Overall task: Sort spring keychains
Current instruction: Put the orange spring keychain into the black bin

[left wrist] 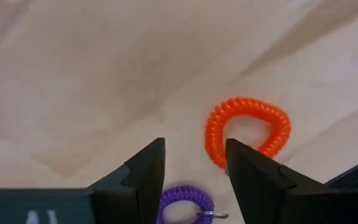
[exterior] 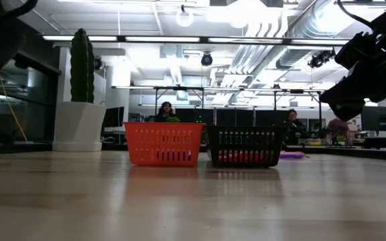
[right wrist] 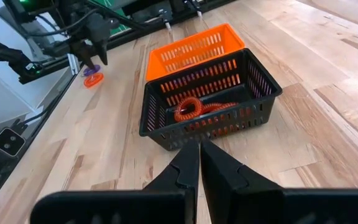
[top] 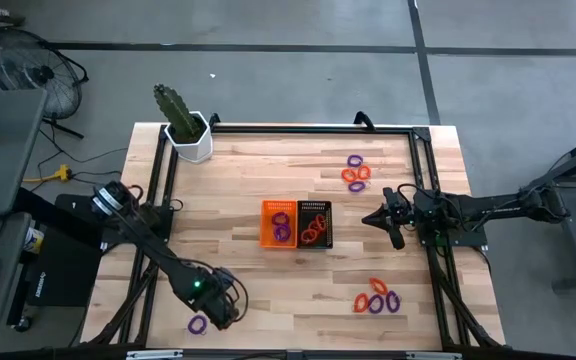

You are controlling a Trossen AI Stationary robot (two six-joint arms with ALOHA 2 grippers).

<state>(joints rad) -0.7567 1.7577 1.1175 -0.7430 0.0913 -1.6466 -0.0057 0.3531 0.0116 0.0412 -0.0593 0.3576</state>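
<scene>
A pale wooden table (top: 268, 290) of long boards, with a black metal frame (top: 288, 128) round its edge, on a grey floor. In the middle, a small orange plastic bin (top: 277, 222) with purple coils inside, touching a small black plastic bin (top: 315, 224) on its right with orange coils inside. At the far left corner, a green cactus in a white pot (top: 189, 137).

Low at the near left, the left gripper (left wrist: 194, 163), fingers part open and holding nothing, just over an orange coiled plastic spring keychain (left wrist: 248, 129) and a purple coiled spring keychain (left wrist: 184, 202) lying side by side on the wood. On the right, the right gripper (right wrist: 199, 158), raised over the table, fingers pressed tight together and holding nothing, pointed at the black bin.

More orange and purple keychains in a small far right bunch (top: 356, 172) and a small near right bunch (top: 377, 298).

Beyond the table, a big bright room with long ceiling lights (exterior: 179, 38), silver pipes overhead, desks and screens, and people sitting far off (exterior: 165, 110). A round fan (top: 30, 68) on the floor at the far left.
</scene>
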